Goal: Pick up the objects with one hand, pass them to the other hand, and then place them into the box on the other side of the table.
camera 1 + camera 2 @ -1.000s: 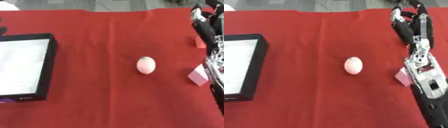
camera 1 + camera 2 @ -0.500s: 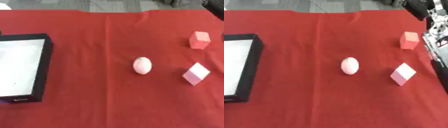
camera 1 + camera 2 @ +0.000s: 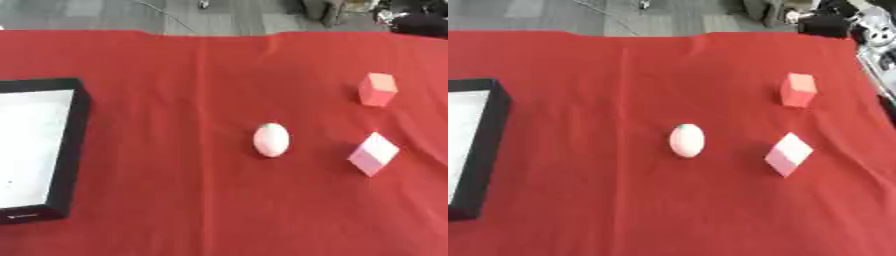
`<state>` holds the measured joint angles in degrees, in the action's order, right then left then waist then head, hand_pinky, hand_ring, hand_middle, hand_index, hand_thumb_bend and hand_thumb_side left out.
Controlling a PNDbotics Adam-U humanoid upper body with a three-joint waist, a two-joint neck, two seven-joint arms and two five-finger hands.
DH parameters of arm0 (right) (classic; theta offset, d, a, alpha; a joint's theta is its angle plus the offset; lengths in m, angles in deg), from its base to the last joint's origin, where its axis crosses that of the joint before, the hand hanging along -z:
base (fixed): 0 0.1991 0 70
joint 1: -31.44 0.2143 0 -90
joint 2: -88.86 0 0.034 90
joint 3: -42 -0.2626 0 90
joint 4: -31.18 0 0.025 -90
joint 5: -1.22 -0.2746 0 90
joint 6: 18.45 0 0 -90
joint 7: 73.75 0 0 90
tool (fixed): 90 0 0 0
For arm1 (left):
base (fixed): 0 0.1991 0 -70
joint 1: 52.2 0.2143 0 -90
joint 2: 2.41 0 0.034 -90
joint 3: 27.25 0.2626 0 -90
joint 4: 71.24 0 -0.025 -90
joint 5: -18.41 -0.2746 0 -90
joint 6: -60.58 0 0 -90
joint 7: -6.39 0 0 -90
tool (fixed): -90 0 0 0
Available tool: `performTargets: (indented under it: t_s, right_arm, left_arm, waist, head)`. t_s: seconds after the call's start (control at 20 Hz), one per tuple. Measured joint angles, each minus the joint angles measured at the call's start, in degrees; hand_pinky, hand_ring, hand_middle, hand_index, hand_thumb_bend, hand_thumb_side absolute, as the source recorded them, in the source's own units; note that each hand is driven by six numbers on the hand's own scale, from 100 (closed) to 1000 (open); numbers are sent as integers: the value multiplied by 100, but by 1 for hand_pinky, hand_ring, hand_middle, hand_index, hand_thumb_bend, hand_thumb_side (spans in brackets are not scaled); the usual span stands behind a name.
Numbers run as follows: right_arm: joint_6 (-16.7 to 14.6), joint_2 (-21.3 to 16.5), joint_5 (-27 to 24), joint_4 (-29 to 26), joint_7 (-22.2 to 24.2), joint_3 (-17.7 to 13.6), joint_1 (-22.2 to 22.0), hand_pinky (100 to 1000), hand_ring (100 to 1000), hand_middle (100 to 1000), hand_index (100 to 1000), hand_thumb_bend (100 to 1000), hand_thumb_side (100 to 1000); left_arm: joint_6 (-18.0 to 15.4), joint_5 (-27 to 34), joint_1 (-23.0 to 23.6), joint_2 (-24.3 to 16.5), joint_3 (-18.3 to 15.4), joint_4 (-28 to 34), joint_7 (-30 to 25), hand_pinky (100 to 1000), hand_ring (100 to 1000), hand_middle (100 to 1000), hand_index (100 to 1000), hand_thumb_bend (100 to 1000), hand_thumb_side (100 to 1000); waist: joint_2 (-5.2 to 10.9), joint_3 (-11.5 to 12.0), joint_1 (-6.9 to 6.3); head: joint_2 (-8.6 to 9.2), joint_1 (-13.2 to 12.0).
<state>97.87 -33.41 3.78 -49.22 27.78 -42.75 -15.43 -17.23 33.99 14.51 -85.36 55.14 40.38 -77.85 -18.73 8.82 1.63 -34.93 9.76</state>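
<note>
- Currently no hand is over the cloth. Part of the right arm (image 3: 877,37) shows at the upper right edge of both eye views, black and silver, off the red tablecloth (image 3: 175,200).
- Right hand: fingers cannot be made out, so spread or curled can't be told. Left hand: not visible in either view.
- Task objects, all lying free on the cloth:
  - pink ball (image 3: 271,139), near centre.
  - pale pink cube (image 3: 374,154), right of the ball, turned corner-on, a diamond from above.
  - salmon cube (image 3: 378,89), beyond the pale cube, nearer the far right.
- Black box (image 3: 77,150) with a white floor sits at the left edge, well apart from all three.
- Key relation: everything to be picked lies right of centre and the box is on the left. The right arm is the nearer one, so the likely plan is a right-hand pick, a handover to the left hand, then a drop into the box.
- The salmon cube lies closest to the visible arm, the ball farthest.
</note>
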Motion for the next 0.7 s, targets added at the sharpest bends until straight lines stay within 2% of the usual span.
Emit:
performTargets:
  t_s: [0.05, 0.15, 0.2, 0.45, 0.55, 0.7]
  right_arm:
    - [-54, -23, 146, 158, 279, 33, 73, 878, 903, 957, 917, 236, 171]
    - [-169, -42, 461, 446, 798, 84, 215, 878, 903, 957, 917, 236, 171]
    - [-228, -42, 611, 562, 1012, 86, 267, 890, 911, 957, 913, 122, 199]
    - [-410, -42, 1412, 1117, 1767, 123, 535, 906, 925, 962, 907, 138, 137]
    - [-478, -42, 1685, 1265, 1968, 124, 590, 913, 928, 933, 894, 151, 100]
    - [-553, -43, 2043, 1459, 2219, 124, 664, 922, 932, 926, 884, 151, 100]
  left_arm:
    - [0, 0, 8, -14, 0, -6, 0, 874, 882, 796, 744, 372, 740]
    - [1, 0, 14, -31, 0, -17, -1, 874, 882, 796, 744, 372, 740]
    - [1, 0, 16, -31, 0, -18, -1, 875, 882, 796, 744, 370, 742]
    - [2, -3, 43, -67, 1, -20, -3, 875, 883, 797, 743, 366, 746]
    - [2, -4, 56, -81, 1, -20, -4, 875, 883, 797, 743, 365, 747]
    - [9, -4, 65, -84, 1, -20, -13, 876, 884, 798, 744, 366, 749]
  waist:
    - [0, -1, 4]
    - [0, -8, 6]
    - [0, -15, 6]
    - [0, -56, 7]
    - [-2, -63, 6]
    - [-36, -68, 8]
  head:
    - [1, 1]
    - [2, 1]
    - [1, 0]
    - [-131, -144]
    - [-178, -163]
    - [-209, -159]
